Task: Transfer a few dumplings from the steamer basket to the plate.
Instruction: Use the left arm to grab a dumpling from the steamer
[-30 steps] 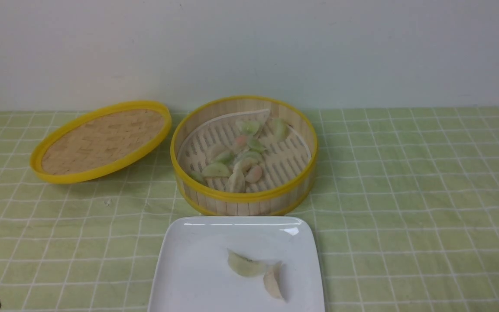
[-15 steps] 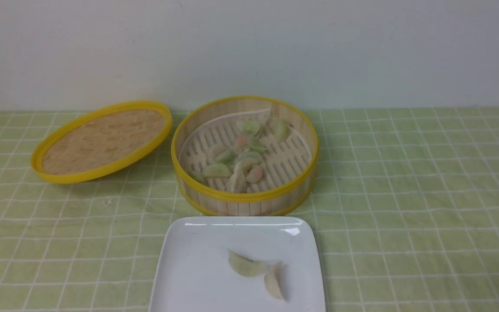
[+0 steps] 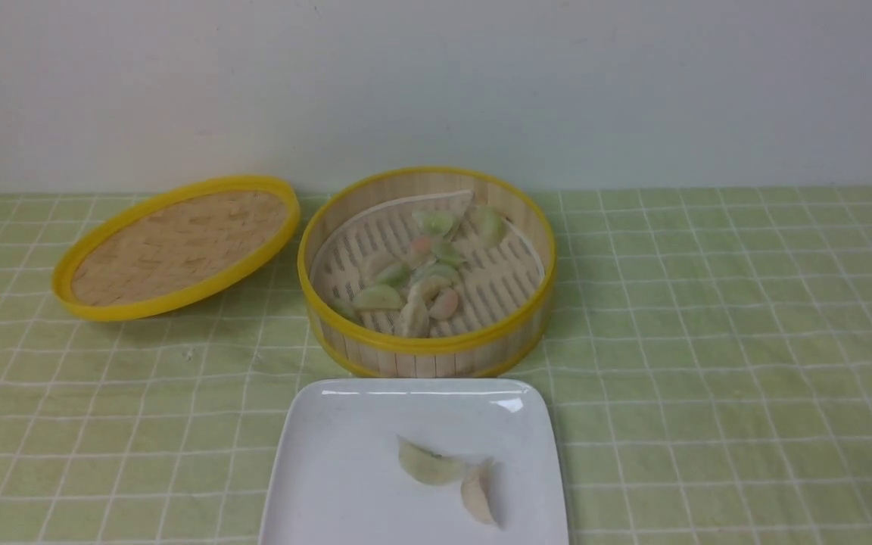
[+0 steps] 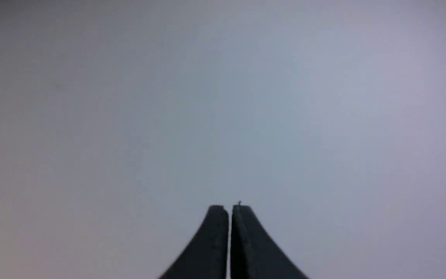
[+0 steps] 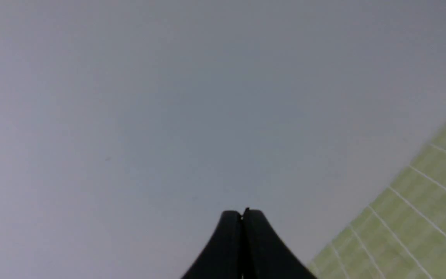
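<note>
Lying on the plate (image 3: 330,469), right of its middle and touching end to end: two dumplings (image 3: 430,463). Heaped in the steamer basket (image 3: 421,359) just beyond the plate's far edge: the other dumplings (image 3: 413,291), green and pink, mostly toward the near-left of the slotted floor. Sitting tilted just left of the basket, on the green checked cloth (image 3: 708,341): a woven lid (image 3: 179,246) with a yellow rim. Pressed together with nothing between, facing a blank wall (image 4: 223,97): left claw (image 4: 229,207) and right claw (image 5: 242,212), both outside the front view
</note>
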`<state>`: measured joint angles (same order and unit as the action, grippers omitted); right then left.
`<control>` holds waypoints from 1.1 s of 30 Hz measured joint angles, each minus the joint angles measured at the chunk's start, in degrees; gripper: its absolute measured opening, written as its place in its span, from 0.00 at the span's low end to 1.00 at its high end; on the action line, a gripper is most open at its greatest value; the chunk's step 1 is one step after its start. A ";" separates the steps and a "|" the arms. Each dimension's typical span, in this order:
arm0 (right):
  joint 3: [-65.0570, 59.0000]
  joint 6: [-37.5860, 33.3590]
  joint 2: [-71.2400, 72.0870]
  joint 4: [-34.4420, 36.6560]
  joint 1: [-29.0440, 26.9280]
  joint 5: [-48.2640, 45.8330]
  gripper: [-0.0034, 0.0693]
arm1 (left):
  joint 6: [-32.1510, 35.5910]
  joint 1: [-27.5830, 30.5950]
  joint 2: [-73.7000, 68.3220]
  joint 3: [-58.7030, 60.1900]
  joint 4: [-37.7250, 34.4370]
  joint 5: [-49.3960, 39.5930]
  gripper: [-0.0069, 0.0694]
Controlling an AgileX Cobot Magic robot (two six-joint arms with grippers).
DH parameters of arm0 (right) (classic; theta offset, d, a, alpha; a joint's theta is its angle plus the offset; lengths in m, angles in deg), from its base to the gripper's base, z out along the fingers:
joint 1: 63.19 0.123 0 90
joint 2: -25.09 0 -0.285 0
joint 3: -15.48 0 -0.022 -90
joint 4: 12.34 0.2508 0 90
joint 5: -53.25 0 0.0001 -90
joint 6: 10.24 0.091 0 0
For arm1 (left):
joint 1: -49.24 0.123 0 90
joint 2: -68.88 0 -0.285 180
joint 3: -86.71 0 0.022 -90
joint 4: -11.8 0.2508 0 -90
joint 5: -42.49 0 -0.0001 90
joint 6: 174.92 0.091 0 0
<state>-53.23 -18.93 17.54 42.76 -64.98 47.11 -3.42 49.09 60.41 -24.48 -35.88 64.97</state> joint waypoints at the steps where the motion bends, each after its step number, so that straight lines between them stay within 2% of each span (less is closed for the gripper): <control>1: 3.74 -1.70 -0.96 -1.18 0.00 -3.02 0.03 | 2.26 0.00 -1.59 -3.05 2.50 -3.47 0.08; 3: 9.63 -4.08 -3.89 -2.12 0.00 -7.37 0.03 | 5.07 0.00 -5.34 -7.60 5.89 -9.30 0.08; 6: 19.47 -7.73 -13.21 -3.27 0.00 -18.18 0.03 | 9.90 0.00 -15.86 -19.91 12.35 -27.91 0.08; 7: 21.24 -8.44 -15.24 -3.51 0.00 -20.45 0.03 | 10.65 0.00 -18.14 -21.97 13.14 -31.62 0.08; 9: 27.19 -11.52 -22.35 -4.30 0.00 -29.00 0.03 | 13.74 0.00 -27.07 -28.52 15.02 -45.62 0.08; 12: 33.49 -15.32 -32.24 -6.65 0.00 -38.66 0.03 | 17.98 0.00 -39.15 -36.52 16.04 -60.92 0.08; 16: 39.62 -17.30 -43.13 -11.71 0.00 -48.11 0.03 | 23.17 0.00 -54.49 -44.52 16.27 -74.96 0.08; 21: 45.44 -15.82 -54.43 -20.41 0.00 -55.78 0.03 | 27.29 -1.18 -71.96 -55.40 17.52 -80.64 0.08; 27: 49.03 -8.44 -63.74 -31.41 0.00 -60.24 0.03 | 28.28 -10.14 -86.36 -67.97 21.28 -81.01 0.08; 33: 49.28 -7.63 -65.60 -33.20 0.00 -62.64 0.03 | 30.67 -13.53 -101.87 -83.37 22.93 -83.47 0.08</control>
<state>-3.95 -26.56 -48.06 9.56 -64.98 -15.52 27.25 35.57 -41.46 -107.85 -12.96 -18.50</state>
